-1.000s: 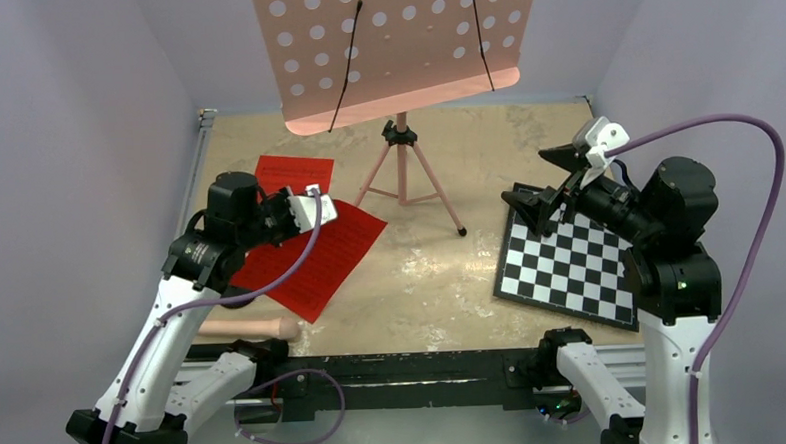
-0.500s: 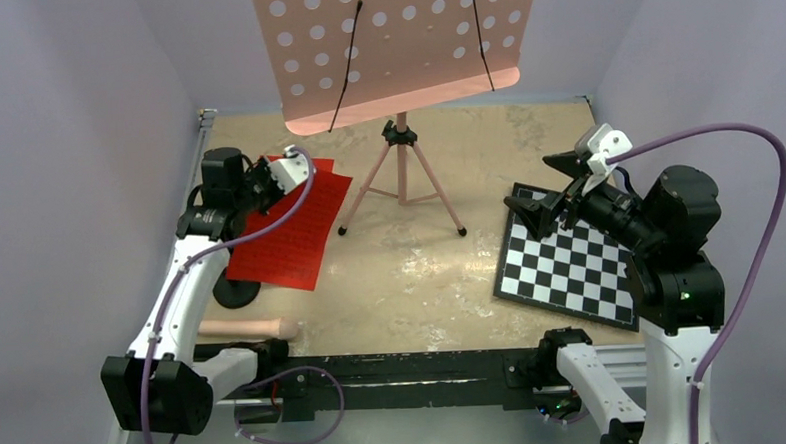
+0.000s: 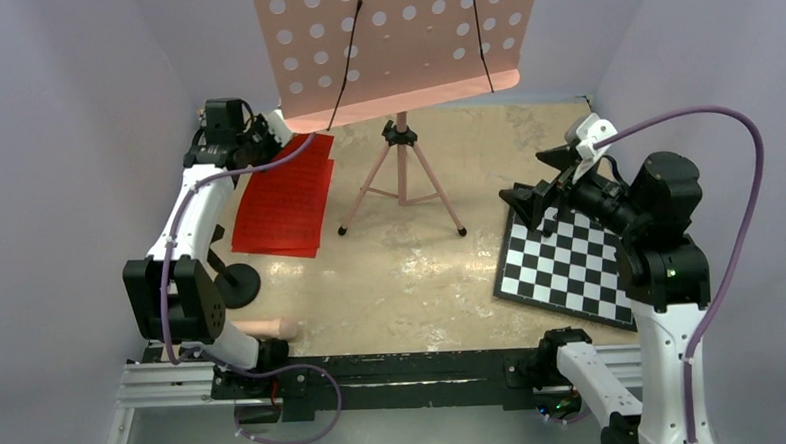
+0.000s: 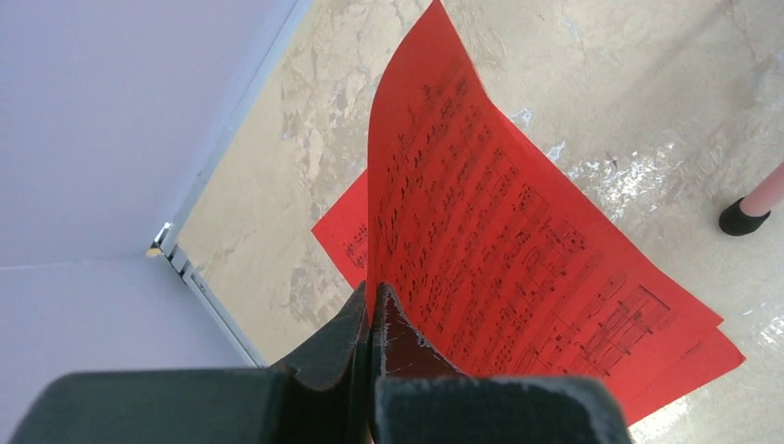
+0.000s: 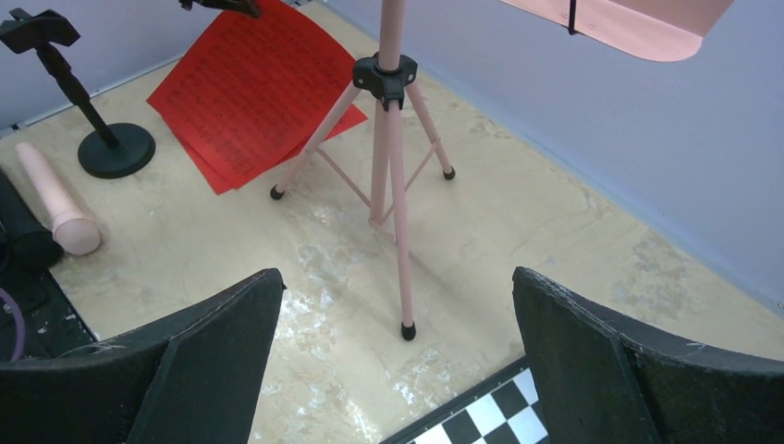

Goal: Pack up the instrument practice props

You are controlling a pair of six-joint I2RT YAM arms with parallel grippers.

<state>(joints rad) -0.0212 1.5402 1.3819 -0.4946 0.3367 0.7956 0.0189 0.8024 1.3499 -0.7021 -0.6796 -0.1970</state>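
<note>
**Colours on my screens**

I see the music stand (image 3: pixel 431 35) in pale pink, its desk dotted with round holes. Left of the stand, the red sheet-music pages (image 3: pixel 283 197) carry black notes. Right of it, the checkerboard (image 3: pixel 569 264) shows black and white squares. The table (image 3: pixel 412 281) under it is mottled beige.

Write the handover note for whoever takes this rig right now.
Left gripper: shut on the edge of the top red sheet, which is lifted at far left. A second sheet lies flat under it.
Right gripper: open, empty, above the checkerboard's far corner.
Music stand: upright on its tripod, mid-back of the table.
Black-base stand and pink rod: near left, rod lying flat.
Done: nothing visibly packed; no container in view.
Left: sheets, both stands, rod.
</note>
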